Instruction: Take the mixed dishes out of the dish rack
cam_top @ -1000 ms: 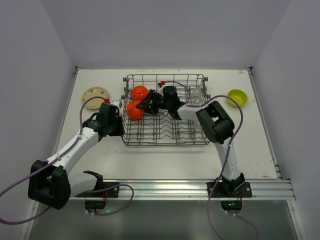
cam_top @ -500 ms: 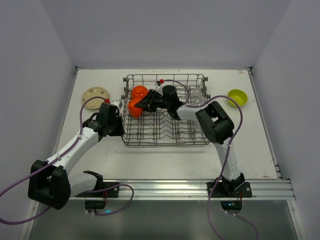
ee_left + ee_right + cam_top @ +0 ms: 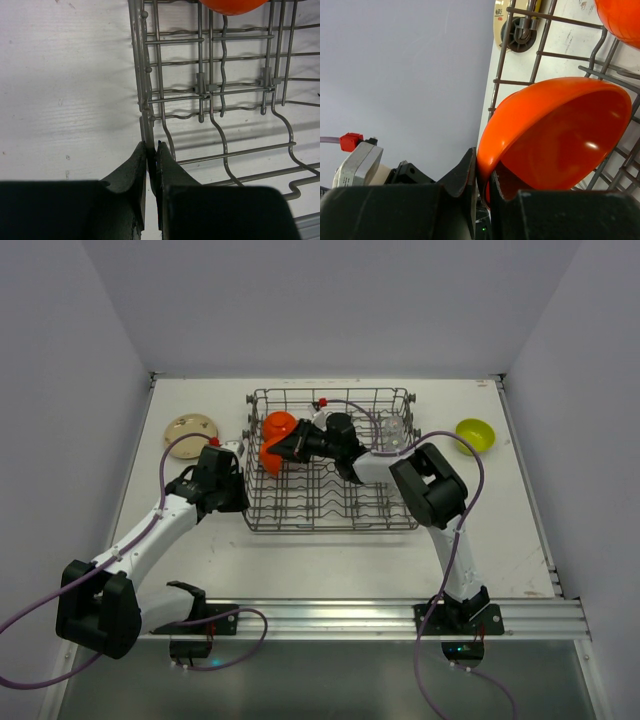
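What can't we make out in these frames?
Top view: small clear glasses too small to count among the grey wire dish rack wires.
Top view: right gripper fingertips hidden under its wrist; its grip on the orange bowl rim shows only in right wrist view.
Right wrist view: second orange bowl cut off by the top-right corner.

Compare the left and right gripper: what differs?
The left gripper pinches a wire of the dish rack at its left wall; the right gripper pinches an orange bowl by its rim. The left gripper sits outside the rack, over the table; the right gripper reaches inside it. Shared: both are shut on something.
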You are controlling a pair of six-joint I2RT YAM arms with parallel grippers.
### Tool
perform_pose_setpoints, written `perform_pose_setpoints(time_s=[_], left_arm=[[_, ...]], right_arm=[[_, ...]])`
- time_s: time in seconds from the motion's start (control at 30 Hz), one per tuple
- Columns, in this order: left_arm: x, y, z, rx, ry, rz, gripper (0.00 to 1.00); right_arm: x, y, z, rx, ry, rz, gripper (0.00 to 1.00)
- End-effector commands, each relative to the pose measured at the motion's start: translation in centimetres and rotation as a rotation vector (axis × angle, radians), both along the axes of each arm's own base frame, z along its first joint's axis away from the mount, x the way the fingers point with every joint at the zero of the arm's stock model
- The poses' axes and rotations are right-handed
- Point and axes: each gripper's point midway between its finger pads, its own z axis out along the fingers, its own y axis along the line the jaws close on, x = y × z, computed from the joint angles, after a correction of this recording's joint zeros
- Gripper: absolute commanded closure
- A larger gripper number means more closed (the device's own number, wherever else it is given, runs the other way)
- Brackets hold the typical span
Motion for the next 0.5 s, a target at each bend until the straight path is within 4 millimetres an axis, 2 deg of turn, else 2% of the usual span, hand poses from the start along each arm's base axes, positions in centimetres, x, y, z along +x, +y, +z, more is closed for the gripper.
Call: perform_pose_setpoints(time_s=[0.0,0.2,0.3,0.33,0.37,0.4,0.43,0.47], left_arm=[[0.9,-1.4,1.7,-0.060,-0.060,-0.039,1.00],[1.0,-1.4,1.6,-0.060,-0.057,-0.038,1.00],[1.0,-1.3,1.6,-0.057,-0.057,-0.037,1.00],[0.9,-1.3,1.6,-0.057,-0.055,-0.038,1.00],[0.9,-1.3,1.6,-0.056,-0.055,-0.037,1.00],[0.9,-1.3,1.6,-0.056,-0.055,-0.037,1.00],[1.0,-1.4,1.6,-0.059,-0.058,-0.037,1.00],[1.0,-1.3,1.6,-0.057,-0.058,-0.035,1.00]], right_arm=[[-0.7,-0.2,4.4,0.086,-0.088,0.015,1.00],[-3.0,-1.0,9.1,0.160,-0.136,0.070,1.00],[-4.4,-2.0,12.8,0.189,-0.202,0.090,1.00],[-4.6,-2.5,13.1,0.171,-0.215,0.087,1.00],[-5.0,-3.3,15.5,0.183,-0.264,0.079,1.00],[-5.0,-3.8,15.5,0.148,-0.245,0.067,1.00],[-4.3,-4.7,16.3,0.111,-0.300,0.043,1.00],[-4.6,-5.6,18.6,0.094,-0.350,0.023,1.00]])
